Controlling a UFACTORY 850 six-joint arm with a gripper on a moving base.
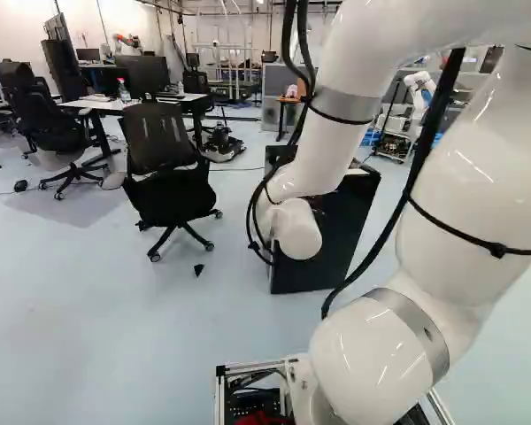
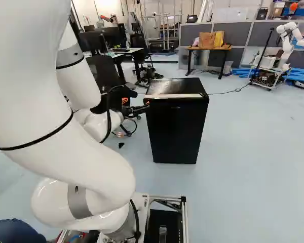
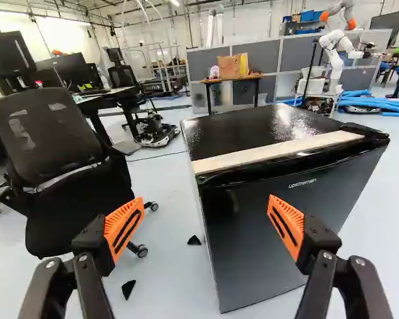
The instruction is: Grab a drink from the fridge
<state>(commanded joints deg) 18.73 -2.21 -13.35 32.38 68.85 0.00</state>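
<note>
Fridge (image 2: 176, 126): black, upright on the floor, door closed, at the centre of the right base view; in the left base view it stands right of the middle, partly behind my white arm (image 1: 319, 146). Pale strip (image 3: 279, 151) along the front of its glossy top. My fingers (image 2: 137, 104): released, spread wide, nothing gripped, at the fridge's front corner on the chair side. Wrist view: one orange pad (image 3: 286, 224) over the door face, the other toward the chair, the fridge's near upright edge between them; whether I touch the door I cannot tell. Beside the fridge, a black office chair (image 1: 164, 164) with mesh back, left of the middle in the left base view. Two small dark pieces (image 3: 194, 240) on the floor between chair and fridge. Beyond the chair, upper left of the left base view, a white-topped desk (image 1: 93, 104) bearing a bottle (image 1: 123, 90) and monitors. Behind the fridge, top of the right base view, a wooden desk (image 2: 190, 48) with a brown bag (image 2: 206, 40) and a yellow one. Upper right there: another robot (image 2: 289, 38), blue tubes (image 2: 300, 76) near it.
</note>
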